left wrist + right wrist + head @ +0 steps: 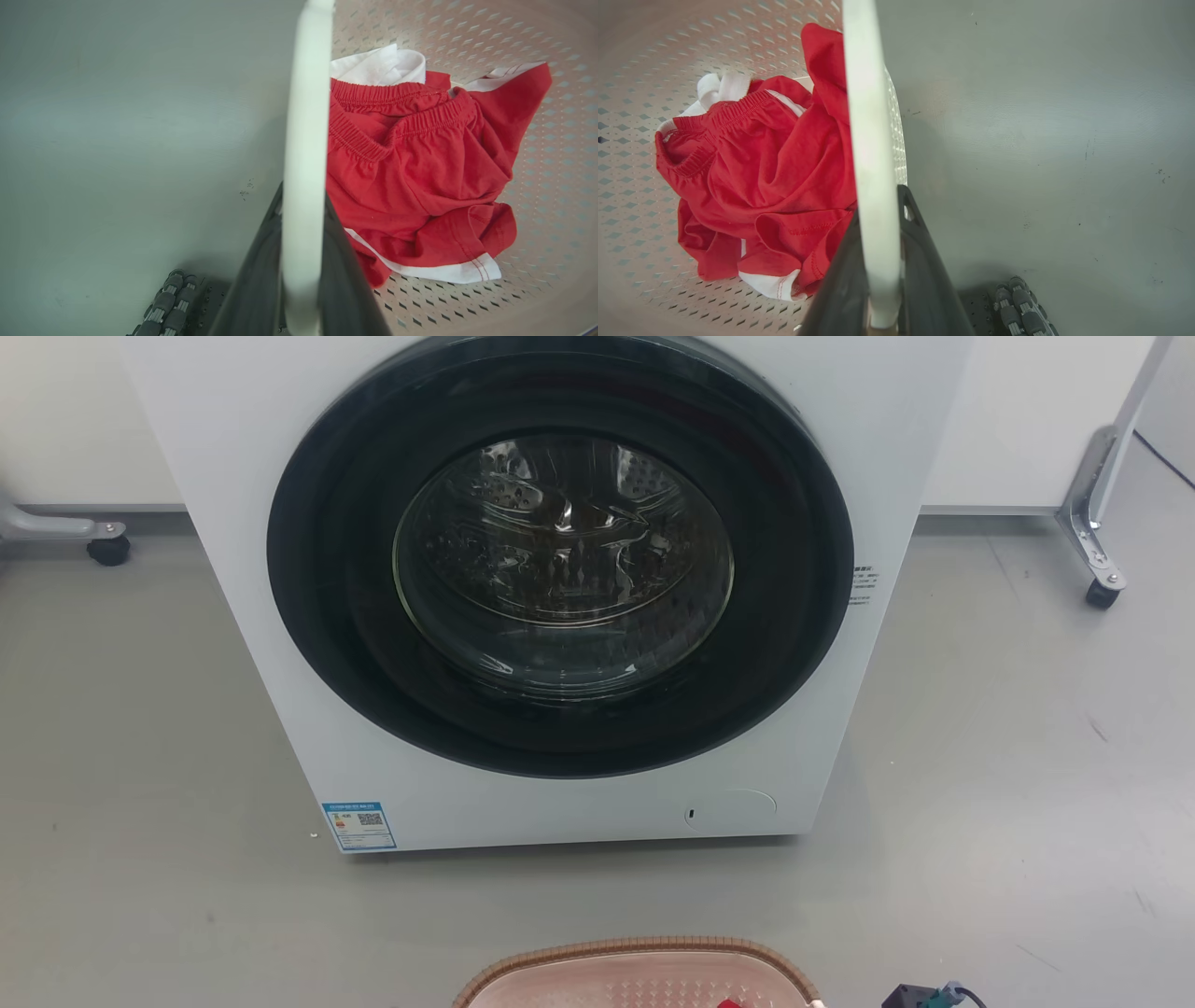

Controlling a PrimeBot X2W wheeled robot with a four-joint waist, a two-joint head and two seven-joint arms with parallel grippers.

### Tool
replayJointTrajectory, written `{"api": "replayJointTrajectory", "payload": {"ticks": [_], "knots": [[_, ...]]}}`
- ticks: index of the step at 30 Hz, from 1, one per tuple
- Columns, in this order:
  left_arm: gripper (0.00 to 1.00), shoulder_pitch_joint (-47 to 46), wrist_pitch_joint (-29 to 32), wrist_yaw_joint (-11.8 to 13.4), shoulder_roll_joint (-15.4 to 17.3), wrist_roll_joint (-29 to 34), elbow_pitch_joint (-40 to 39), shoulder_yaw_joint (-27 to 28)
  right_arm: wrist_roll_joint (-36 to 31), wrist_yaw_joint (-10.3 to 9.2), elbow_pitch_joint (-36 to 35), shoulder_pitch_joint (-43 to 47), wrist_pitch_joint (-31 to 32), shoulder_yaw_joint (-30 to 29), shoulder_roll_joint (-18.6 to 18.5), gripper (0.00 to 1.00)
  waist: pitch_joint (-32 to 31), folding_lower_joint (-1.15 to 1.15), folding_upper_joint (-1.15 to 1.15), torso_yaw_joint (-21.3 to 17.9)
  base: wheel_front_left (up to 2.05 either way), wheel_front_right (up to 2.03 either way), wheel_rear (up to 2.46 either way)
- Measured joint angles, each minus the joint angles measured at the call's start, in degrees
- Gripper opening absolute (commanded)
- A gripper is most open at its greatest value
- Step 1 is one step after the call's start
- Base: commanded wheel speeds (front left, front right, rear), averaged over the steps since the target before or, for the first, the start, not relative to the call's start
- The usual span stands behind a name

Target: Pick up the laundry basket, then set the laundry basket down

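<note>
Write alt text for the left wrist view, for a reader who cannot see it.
The left gripper clamps its two dark fingers on a white handle of the pale pink perforated laundry basket. A crumpled red garment with an elastic waistband and white trim lies inside the basket, and grey floor lies beyond the handle.

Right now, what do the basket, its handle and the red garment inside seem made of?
The laundry basket: matte plastic, by its moulded perforations; its brown rim only looks woven, probably plastic. The handle: smooth white plastic, slightly glossy. The red garment: soft knit cloth, perhaps cotton, by its folds, gathered waistband and stitched white hem.
</note>
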Motion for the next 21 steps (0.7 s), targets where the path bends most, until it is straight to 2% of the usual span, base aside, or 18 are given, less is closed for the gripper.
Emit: {"api": "replayJointTrajectory", "payload": {"ticks": [21], "knots": [[0.00, 0.23, 0.23, 0.92, 0.25, -2.20, -0.34, -1.44, 1.86, -1.21, -0.41, 0.40, 0.02, 1.80, -0.03, 0.00, 0.27, 0.00, 0.00, 0.26, 0.00, 0.00, 0.00]]}}
